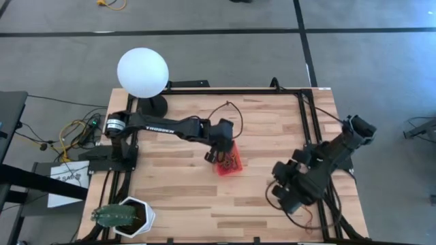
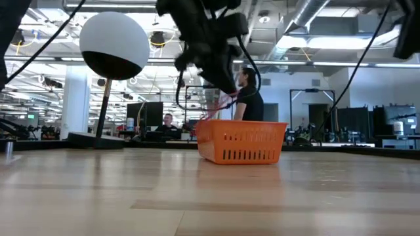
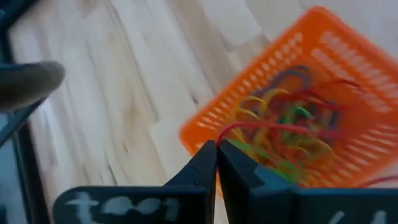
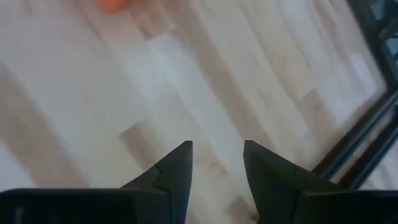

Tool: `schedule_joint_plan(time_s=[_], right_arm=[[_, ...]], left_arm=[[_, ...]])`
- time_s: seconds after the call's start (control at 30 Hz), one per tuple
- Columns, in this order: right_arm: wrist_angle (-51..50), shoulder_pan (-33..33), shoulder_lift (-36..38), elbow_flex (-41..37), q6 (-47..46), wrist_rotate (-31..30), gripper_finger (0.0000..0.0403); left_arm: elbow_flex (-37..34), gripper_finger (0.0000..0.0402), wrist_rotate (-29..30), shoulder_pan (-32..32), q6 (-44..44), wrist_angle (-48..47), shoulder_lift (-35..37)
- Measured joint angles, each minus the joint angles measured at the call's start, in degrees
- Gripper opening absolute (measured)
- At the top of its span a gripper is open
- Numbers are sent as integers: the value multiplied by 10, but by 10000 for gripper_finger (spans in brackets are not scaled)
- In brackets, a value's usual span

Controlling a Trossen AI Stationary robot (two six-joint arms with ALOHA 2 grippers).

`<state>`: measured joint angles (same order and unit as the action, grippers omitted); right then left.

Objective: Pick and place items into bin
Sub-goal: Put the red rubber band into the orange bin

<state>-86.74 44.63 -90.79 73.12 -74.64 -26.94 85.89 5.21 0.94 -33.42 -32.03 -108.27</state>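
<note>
From above, your wooden table [image 1: 272, 136] carries the red bin [image 1: 230, 164] near its centre, with the left gripper [image 1: 219, 151] at the bin's ten o'clock edge. Your left wrist view shows its fingers pinched together on a red rubber band [image 3: 273, 127] trailing over the bands [image 3: 292, 134] heaped in the bin. In your right wrist view, the right gripper [image 4: 217, 163] hangs parted over bare wood, at the table's four o'clock.

Wooden table [image 1: 177, 197] carries three things — bin [image 1: 230, 163], plant pot [image 1: 131, 216], lamp base [image 1: 152, 105].

Basket [image 3: 348, 93] cut off at frame edge, bands [image 3: 286, 124] blurred, uncountable
</note>
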Motion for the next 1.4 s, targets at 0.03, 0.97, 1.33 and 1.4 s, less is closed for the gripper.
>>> schedule_joint_plan(time_s=[0.03,0.97,1.33,1.4], right_arm=[[3,9,-5,0,-9,1,139],[-2,43,-118,0,-4,202,151],[2,43,-118,0,-4,198,158],[2,43,-118,0,-4,198,158]], left_arm=[[-14,0,0,6,-9,30,0],[-11,0,-67,15,137,17,-27],[-11,51,2,-33,117,17,-64],[-11,74,41,-41,116,25,-64]])
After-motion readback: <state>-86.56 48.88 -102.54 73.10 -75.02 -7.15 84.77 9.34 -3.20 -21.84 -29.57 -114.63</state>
